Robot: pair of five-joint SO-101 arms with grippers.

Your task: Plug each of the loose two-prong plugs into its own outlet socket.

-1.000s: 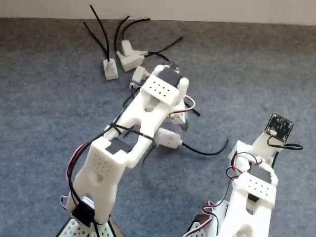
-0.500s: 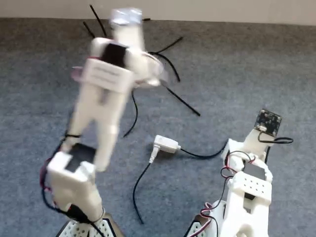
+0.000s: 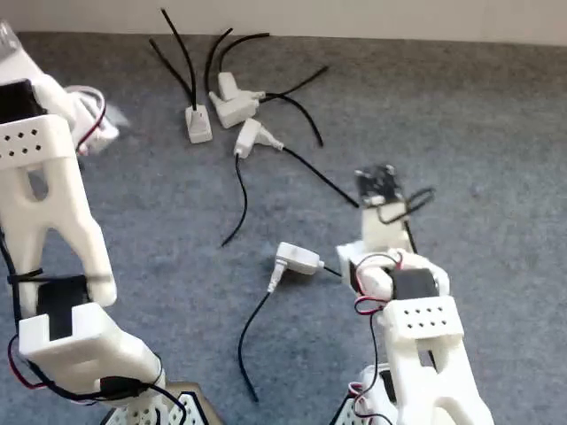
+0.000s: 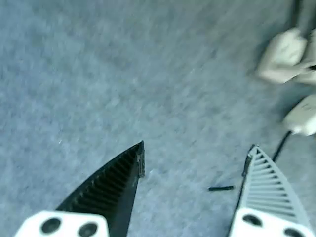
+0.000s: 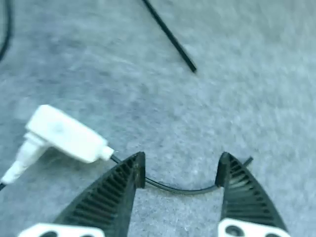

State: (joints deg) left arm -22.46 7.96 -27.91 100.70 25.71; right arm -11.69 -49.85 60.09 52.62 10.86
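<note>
Left gripper point(image 4: 195, 165): gapes wide, black finger point(image 4: 129, 170) and white finger point(image 4: 259, 173) well apart. Grasps nothing, touches nothing, hangs above bare grey carpet point(image 4: 98, 74). Belongs to the left arm point(image 3: 44, 221), raised at the left edge of the table, well apart from the centre plug point(image 3: 297, 258). Faces, off beyond the white finger, a few white plug bodies point(image 4: 284, 54), one of them trailing a black cord.

Right gripper point(image 5: 181, 165): likewise released, jaws spread, nothing clamped. Straddles a thin black cord point(image 5: 180, 190) lying on the carpet between the two fingertips; cannot tell whether either tip touches it. Points down just beside the centre plug, a white block with a slimmer white piece at its end, flat on the carpet near one fingertip.

From above: lies in mid-table, that centre plug, right next to the right arm point(image 3: 416, 319), cords running from both ends. Farther back, close together: several more white plug point(image 3: 198, 124) bodies, with black cords fanning out around them.
</note>
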